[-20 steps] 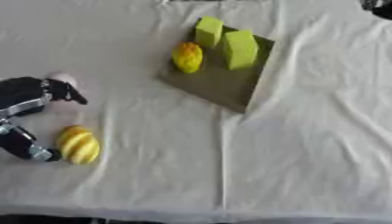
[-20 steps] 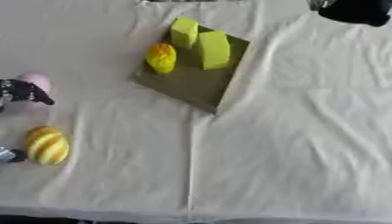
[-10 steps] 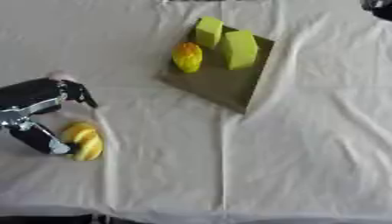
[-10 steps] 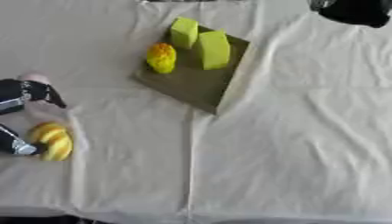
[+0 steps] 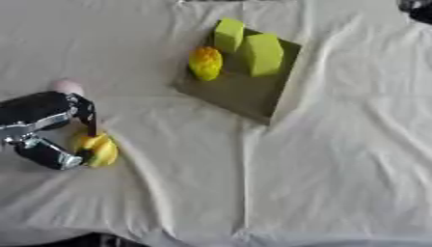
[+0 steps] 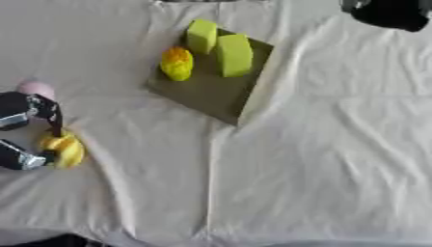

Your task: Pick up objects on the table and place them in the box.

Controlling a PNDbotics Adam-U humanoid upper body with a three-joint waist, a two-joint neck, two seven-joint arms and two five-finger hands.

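Left hand [image 5: 42,128] low at table's left edge, fingers & thumb curled round yellow fruit [image 5: 97,148].

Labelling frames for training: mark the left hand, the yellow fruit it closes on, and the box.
left hand [image 5: 38,120], left eye view, back of hand
yellow fruit [image 5: 100,149], left eye view, exposed side
box [image 5: 236,91], left eye view, bare floor

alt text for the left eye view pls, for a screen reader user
The robot's left hand curls its fingers and thumb around a yellow fruit-shaped object at the left of a cloth-covered table. Farther back, a flat olive box holds two green blocks and a yellow-orange object. A small pink object lies behind the hand.
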